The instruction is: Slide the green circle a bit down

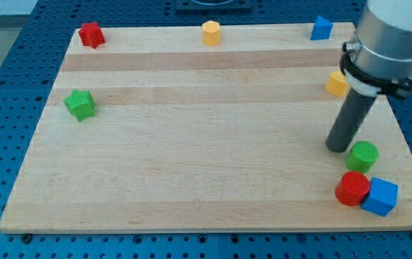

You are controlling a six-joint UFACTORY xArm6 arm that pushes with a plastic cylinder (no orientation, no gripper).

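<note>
The green circle (363, 155) lies on the wooden board (206, 144) near the view's right edge, low down. My tip (336, 147) stands on the board just left of and slightly above the green circle, touching or nearly touching it. Directly below the green circle sit a red circle (352, 188) and a blue cube (380, 196), side by side and touching each other.
A yellow block (337, 83) lies behind the rod at the right. A blue block (321, 28), a yellow hexagon (211, 33) and a red star-like block (90, 34) line the top edge. A green star-like block (80, 104) sits at the left.
</note>
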